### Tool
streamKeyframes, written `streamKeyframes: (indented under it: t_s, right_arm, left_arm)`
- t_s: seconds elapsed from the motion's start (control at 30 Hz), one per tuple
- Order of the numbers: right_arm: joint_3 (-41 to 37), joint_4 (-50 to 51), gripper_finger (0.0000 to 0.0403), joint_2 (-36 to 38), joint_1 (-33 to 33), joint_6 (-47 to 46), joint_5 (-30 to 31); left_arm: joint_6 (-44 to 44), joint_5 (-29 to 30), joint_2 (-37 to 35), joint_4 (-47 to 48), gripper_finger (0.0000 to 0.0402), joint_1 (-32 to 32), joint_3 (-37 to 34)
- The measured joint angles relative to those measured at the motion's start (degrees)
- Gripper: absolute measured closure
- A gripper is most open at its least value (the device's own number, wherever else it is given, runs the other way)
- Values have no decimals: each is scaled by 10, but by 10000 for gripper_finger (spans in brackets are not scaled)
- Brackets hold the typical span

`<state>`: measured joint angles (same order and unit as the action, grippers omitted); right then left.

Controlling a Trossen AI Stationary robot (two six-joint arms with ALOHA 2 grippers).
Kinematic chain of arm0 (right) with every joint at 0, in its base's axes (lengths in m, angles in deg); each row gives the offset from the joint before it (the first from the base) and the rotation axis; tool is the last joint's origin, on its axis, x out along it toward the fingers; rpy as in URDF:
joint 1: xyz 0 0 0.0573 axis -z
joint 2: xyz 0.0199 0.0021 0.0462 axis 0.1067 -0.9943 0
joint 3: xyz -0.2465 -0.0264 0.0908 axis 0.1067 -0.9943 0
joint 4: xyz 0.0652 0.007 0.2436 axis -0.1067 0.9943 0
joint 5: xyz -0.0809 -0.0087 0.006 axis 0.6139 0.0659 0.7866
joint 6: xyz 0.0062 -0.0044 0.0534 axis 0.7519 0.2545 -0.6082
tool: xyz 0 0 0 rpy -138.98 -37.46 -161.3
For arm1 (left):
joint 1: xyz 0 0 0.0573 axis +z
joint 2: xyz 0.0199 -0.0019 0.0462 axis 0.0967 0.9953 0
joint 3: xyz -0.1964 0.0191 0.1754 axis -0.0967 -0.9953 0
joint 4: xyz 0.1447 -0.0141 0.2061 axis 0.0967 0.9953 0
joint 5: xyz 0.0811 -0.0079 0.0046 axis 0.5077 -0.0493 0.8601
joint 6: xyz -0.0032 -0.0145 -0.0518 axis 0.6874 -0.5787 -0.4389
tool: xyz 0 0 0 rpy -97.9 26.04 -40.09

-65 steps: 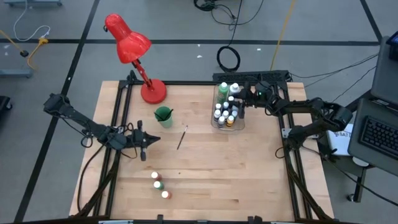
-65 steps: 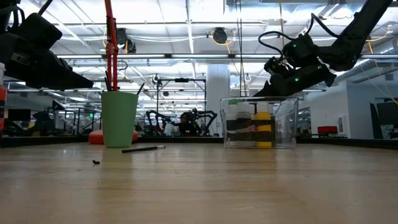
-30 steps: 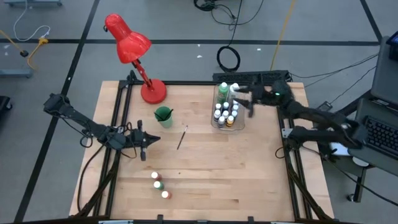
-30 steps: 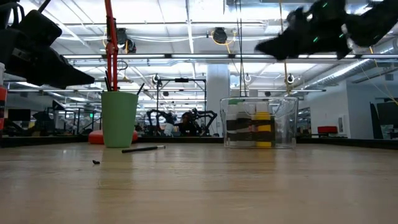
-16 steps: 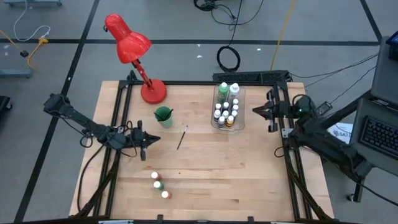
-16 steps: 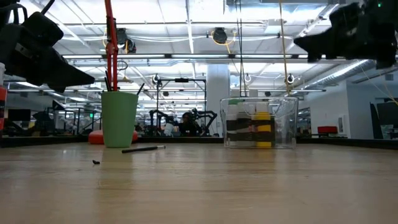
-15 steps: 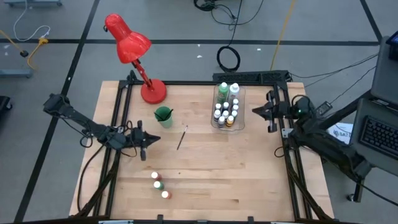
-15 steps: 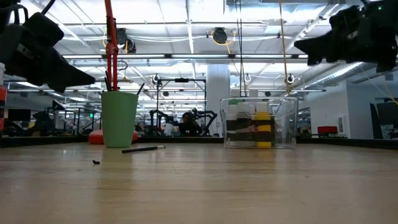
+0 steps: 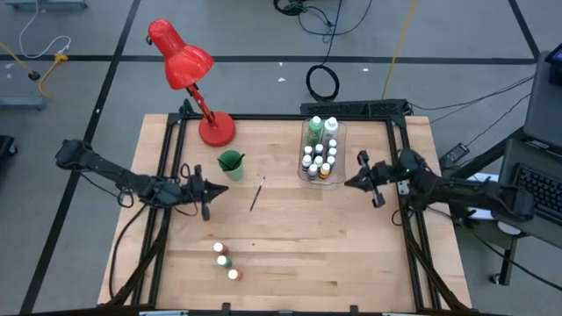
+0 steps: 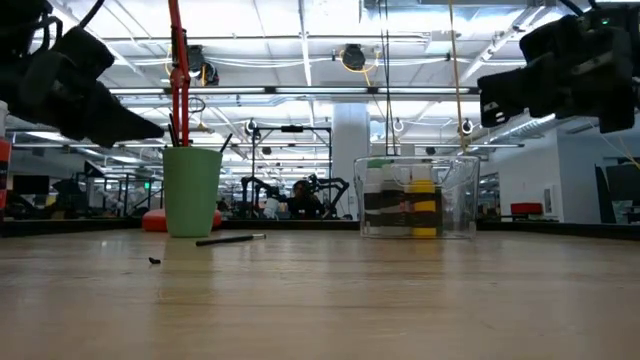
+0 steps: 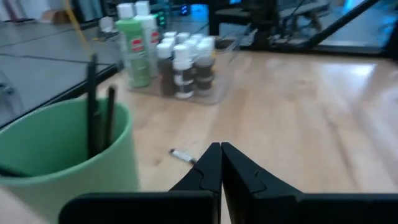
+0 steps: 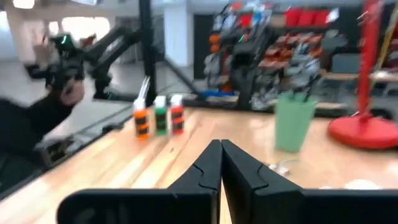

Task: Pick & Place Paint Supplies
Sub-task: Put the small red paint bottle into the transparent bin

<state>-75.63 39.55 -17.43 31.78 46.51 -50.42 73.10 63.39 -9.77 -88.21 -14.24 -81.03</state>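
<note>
Bin (image 9: pixel 320 167) of bottles right of cup (image 9: pixel 231 163); brush (image 9: pixel 257 194) lies between.

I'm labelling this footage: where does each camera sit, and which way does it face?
High: overhead, looking straight down at the table; both arms show.
Low: at tabletop height, facing the cup and bin; both arms overhead.
Left wrist: past the shut left hand, toward cup and bin.
Right wrist: past the shut right hand, toward three bottles and cup.
All four share the cup.

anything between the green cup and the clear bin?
High view: one loose paintbrush lies on bare wood between green cup and clear bin, slightly nearer the front.
</note>
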Motion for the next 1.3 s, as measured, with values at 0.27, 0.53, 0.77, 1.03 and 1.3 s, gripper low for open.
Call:
streamKeyframes:
  t_s: [0.27,0.53,0.77,1.03,1.3]
  right_arm:
    - [-25,-3,402,42,-30,32,43]
    - [-44,-5,402,55,-9,17,26]
    - [-44,45,402,99,46,23,3]
    - [-45,119,402,169,65,13,-18]
    - [-45,122,402,175,61,46,-18]
  left_arm:
    - [-8,-71,25,181,394,-34,143]
    - [-148,-105,177,495,394,-100,380]
    - [-167,-176,300,519,394,-163,428]
    - [-154,-178,328,440,394,-198,429]
    - [-167,-178,295,435,362,-195,429]
